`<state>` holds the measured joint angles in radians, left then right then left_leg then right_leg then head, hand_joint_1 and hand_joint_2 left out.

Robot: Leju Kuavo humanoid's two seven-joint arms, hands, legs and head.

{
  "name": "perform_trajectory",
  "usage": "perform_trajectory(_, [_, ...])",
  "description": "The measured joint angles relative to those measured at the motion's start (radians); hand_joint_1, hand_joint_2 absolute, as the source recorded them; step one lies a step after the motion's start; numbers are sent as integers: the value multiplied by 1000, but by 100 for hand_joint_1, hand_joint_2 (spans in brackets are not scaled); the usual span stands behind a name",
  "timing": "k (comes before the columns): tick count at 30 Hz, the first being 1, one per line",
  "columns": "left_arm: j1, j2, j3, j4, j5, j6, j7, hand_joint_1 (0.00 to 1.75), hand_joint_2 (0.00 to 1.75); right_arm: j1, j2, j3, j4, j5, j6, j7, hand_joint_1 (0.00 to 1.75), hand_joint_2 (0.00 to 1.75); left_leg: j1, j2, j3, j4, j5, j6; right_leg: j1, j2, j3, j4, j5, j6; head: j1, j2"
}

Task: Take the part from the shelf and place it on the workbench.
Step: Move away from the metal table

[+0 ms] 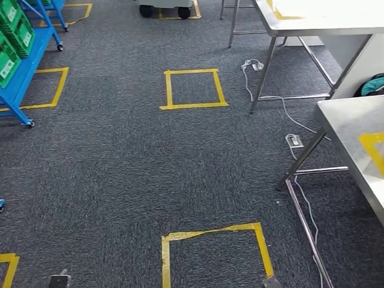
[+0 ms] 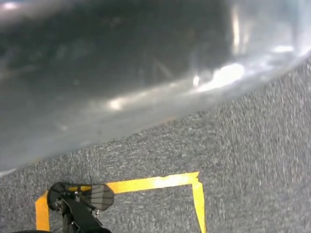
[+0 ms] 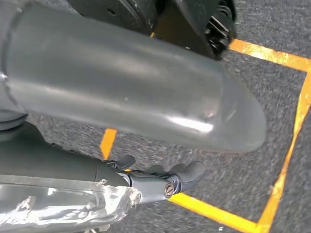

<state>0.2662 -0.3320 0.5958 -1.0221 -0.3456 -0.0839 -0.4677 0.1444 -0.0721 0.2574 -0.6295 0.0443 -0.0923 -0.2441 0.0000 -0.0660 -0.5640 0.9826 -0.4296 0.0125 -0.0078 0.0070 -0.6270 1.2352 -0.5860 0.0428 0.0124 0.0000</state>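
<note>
The blue shelf (image 1: 20,78) stands at the far left of the head view with green bins (image 1: 14,36) on it; no part can be made out in them. A steel workbench (image 1: 348,129) with a yellow tape mark is at the right. My right hand (image 3: 161,177) hangs over the carpet in the right wrist view, its thick grey thumb (image 3: 139,82) and dark fingers (image 3: 183,174) stretched out with nothing between them. In the left wrist view a blurred grey part of my left hand (image 2: 121,73) is close to the lens, and its dark fingers show at the lower left.
Yellow tape squares (image 1: 194,89) mark the grey carpet ahead and just in front of me (image 1: 217,252). A second steel table (image 1: 317,24) stands at the back right. White cables (image 1: 290,120) trail on the floor by the table legs.
</note>
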Motion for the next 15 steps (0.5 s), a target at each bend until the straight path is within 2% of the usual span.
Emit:
perform_trajectory(1, [0, 0, 0, 0, 0, 0, 0, 0, 0, -1, 0, 0, 0, 0, 0, 0, 0, 0, 0, -14, 1, 0, 0, 0, 0, 20, 29, -72, 43, -4, 0, 0])
perform_trajectory(3, [-1, 0, -1, -1, 0, 0, 0, 0, 0, -1, 0, 0, 1, 0, 0, 0, 0, 0, 0, -40, -1, 2, 2, -6, -2, 67, 79, -195, 95, -10, 0, 0])
perform_trajectory(4, [-1, 0, -1, -2, 0, 0, 0, 0, 0, -1, 0, 0, 2, 0, 0, 0, 0, 0, 1, -51, -4, 2, 3, -11, -2, 82, 91, -221, 102, -11, 0, 0])
perform_trajectory(5, [0, 0, -1, -2, 0, 0, 0, 0, 0, -2, 0, 0, 3, 0, 0, 0, 0, 0, 3, -62, -8, 2, 7, -18, 0, 81, 94, -226, 101, -12, 0, 0])
perform_trajectory(6, [2, 0, -1, -2, 0, 0, 0, 0, 0, -2, 0, 0, 4, 0, 0, 0, 0, 0, 7, -72, -13, 0, 11, -25, 2, 69, 97, -229, 105, -16, 0, 0])
perform_trajectory(7, [4, 0, 0, -2, 0, 0, 0, 0, 0, -3, 0, 0, 4, 0, 0, 0, 0, 0, 8, -66, -17, 1, 10, -30, 3, 57, 100, -234, 110, -22, 0, 0])
perform_trajectory(8, [4, 0, 0, -2, 0, 0, 0, 0, 0, -4, 1, 0, 4, 0, 0, -1, 0, 0, 7, -46, -25, 14, 0, -34, 2, 43, 102, -240, 114, -28, -2, 0])
perform_trajectory(9, [4, 0, -1, -2, 0, 0, 0, 0, 0, -4, 1, 0, 4, 0, 0, -1, 0, 0, 5, -17, -41, 47, -23, -38, 1, 28, 104, -247, 118, -34, -3, 0])
perform_trajectory(10, [4, 0, -1, -3, 0, 0, 0, 0, 0, -2, 1, 0, 4, 0, 0, -1, 0, 0, 4, 16, -66, 100, -56, -40, 1, 12, 105, -250, 120, -38, -4, 0])
perform_trajectory(11, [3, 1, -2, -3, 0, 0, 0, 0, 0, 0, 1, 0, 5, 0, 0, -1, 0, 0, 4, 36, -98, 169, -90, -44, 2, -4, 105, -251, 120, -41, -6, 0])
perform_trajectory(12, [3, 1, -2, -3, 0, 0, 0, 0, 0, 1, 1, 0, 6, 0, 0, -1, 0, 0, 6, 45, -128, 233, -117, -48, 2, -21, 105, -251, 119, -42, -5, 0])
perform_trajectory(13, [4, 1, -2, -3, 0, 0, 0, 0, 0, 1, 1, -1, 6, 0, 0, -1, 0, 0, 8, 49, -146, 273, -127, -52, 2, -37, 104, -251, 118, -42, -5, 0])
perform_trajectory(14, [5, 1, -2, -3, 0, 0, 0, 0, 0, 0, 1, -1, 7, 0, 0, -1, 0, 0, 11, 53, -146, 277, -117, -56, 1, -52, 105, -251, 117, -41, -5, 0])
perform_trajectory(15, [5, 1, -1, -3, 0, 0, 0, 0, 0, -1, 1, -1, 7, 0, 0, -1, 0, 0, 14, 59, -126, 241, -92, -59, -1, -66, 106, -251, 115, -39, -5, 0])
